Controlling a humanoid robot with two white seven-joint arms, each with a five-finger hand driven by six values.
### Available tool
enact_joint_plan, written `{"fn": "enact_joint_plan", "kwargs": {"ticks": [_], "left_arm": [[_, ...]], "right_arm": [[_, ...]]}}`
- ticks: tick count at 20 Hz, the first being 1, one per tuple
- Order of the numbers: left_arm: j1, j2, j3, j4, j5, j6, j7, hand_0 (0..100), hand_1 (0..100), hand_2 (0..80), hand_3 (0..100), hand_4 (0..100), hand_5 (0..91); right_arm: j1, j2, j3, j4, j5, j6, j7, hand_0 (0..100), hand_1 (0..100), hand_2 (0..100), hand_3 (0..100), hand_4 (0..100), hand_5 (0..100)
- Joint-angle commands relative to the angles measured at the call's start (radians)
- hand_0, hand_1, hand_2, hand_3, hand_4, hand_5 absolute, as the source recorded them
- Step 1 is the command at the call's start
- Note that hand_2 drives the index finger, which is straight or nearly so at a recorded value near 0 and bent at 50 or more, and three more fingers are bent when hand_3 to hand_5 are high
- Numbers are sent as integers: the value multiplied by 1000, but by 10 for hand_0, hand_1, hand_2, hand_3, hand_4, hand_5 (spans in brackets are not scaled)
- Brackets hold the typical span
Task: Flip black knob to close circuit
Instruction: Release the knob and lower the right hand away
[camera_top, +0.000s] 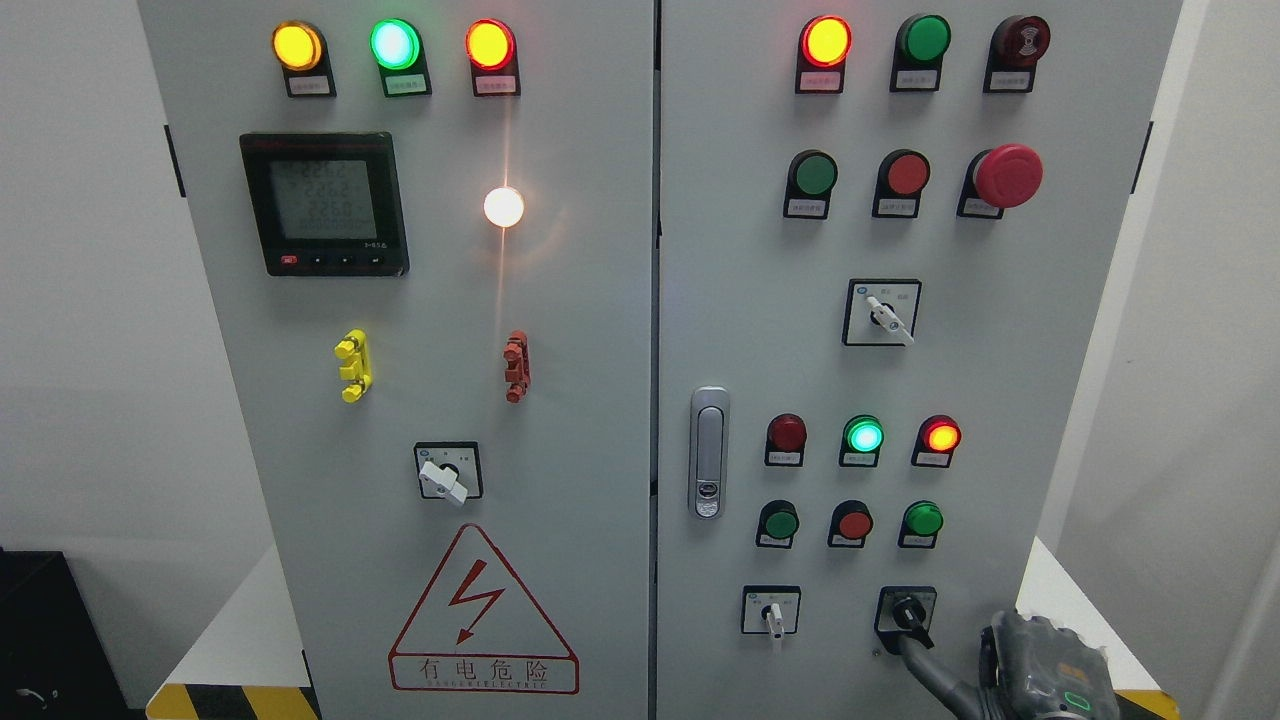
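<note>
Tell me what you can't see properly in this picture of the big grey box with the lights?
- Right hand: head view, cut off by the bottom edge, so most fingers are hidden.
- Small labels under the round green lit lamp: print too small.
- Black square meter screen: digits blurred.
- Black rotary knob: markings too small.

Black knob (908, 612); grey cabinet (560, 420); possibly dark-grey robot hand (1035, 672).

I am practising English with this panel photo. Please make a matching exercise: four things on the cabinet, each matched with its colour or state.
Things:
1. black knob
2. mushroom button
3. warning triangle
4. door handle

Descriptions:
A. silver, upright
B. red outline, lightning bolt
C. large, red
D. bottom right, a finger of the right hand near it

Pairs: 1-D, 2-C, 3-B, 4-A
</note>
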Motion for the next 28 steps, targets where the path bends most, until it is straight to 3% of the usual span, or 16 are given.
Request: {"fn": "enact_joint_plan", "kwargs": {"ticks": [1, 13, 20, 24, 26, 28], "left_arm": [[0, 0, 0, 0, 0, 0, 1, 120, 556, 0, 0, 0, 0], [0, 0, 0, 0, 0, 0, 1, 120, 556, 0, 0, 0, 0], [0, 0, 0, 0, 0, 0, 1, 120, 556, 0, 0, 0, 0], [0, 0, 0, 0, 0, 0, 1, 120, 556, 0, 0, 0, 0], [0, 0, 0, 0, 0, 0, 1, 120, 556, 0, 0, 0, 0], [0, 0, 0, 0, 0, 0, 1, 120, 556, 0, 0, 0, 0]], "right_arm": [[6, 8, 16, -10, -5, -3, 3, 0, 41, 926, 1000, 898, 850], [23, 8, 103, -21, -32, -2, -5, 0, 47, 925, 1000, 897, 852], [101, 8, 132, -134, -100, 1, -11, 0, 67, 908, 1000, 893, 848], [164, 6, 169, -209, -213, 1, -61, 0, 72, 844, 1000, 846, 803], [203, 6, 191, -242, -320, 6, -93, 0, 89, 766, 956, 798, 724], [245, 6, 209, -266, -417, 10, -149, 0, 103, 712, 941, 793, 678]]}}
